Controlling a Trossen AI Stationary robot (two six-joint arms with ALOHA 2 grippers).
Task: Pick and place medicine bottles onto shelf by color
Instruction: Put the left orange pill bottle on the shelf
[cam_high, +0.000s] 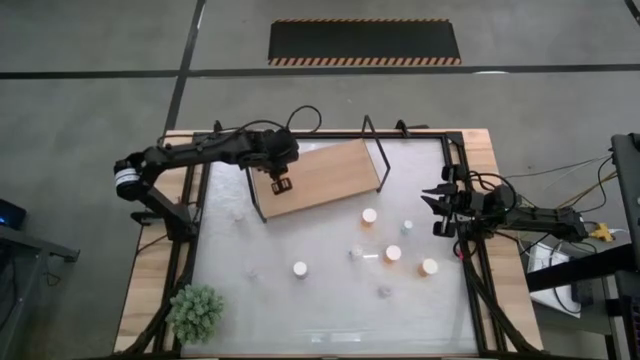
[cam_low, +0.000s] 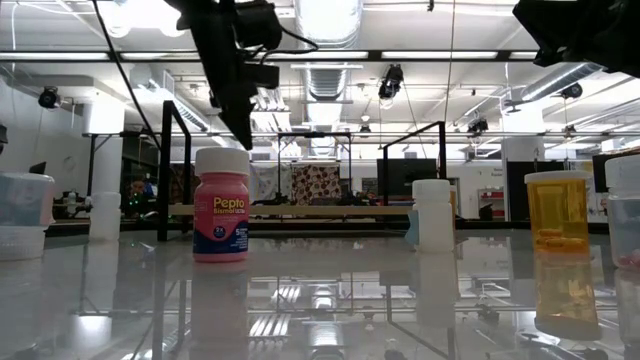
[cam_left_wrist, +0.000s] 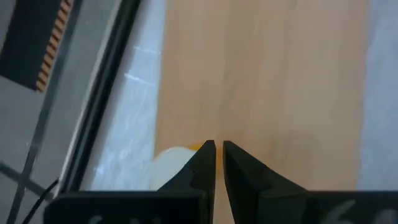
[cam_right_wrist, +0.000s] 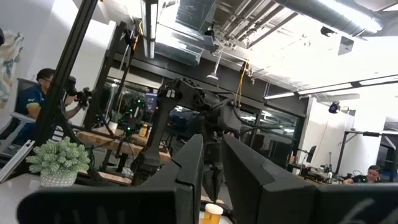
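Observation:
The shelf (cam_high: 330, 175) is a light-brown board with black wire end frames, lying at the table's far left. My left gripper (cam_high: 282, 184) hangs over its near-left part, shut, with nothing between the fingers (cam_left_wrist: 219, 155). Just beyond its fingertips an orange medicine bottle with a white cap (cam_left_wrist: 173, 159) stands on the board, partly hidden by one finger. Other medicine bottles stand on the tabletop: orange ones (cam_high: 369, 215) (cam_high: 393, 253) (cam_high: 429, 266), a white-capped one (cam_high: 300, 268) and small clear ones (cam_high: 407, 227). My right gripper (cam_high: 438, 212) waits at the right edge, shut and holding nothing.
A pink Pepto bottle (cam_low: 221, 205), a white bottle (cam_low: 432, 215) and an orange bottle (cam_low: 558, 212) stand close to the low camera. A small potted plant (cam_high: 195, 312) sits at the near left corner. The table's black rim (cam_high: 468, 290) borders the work area.

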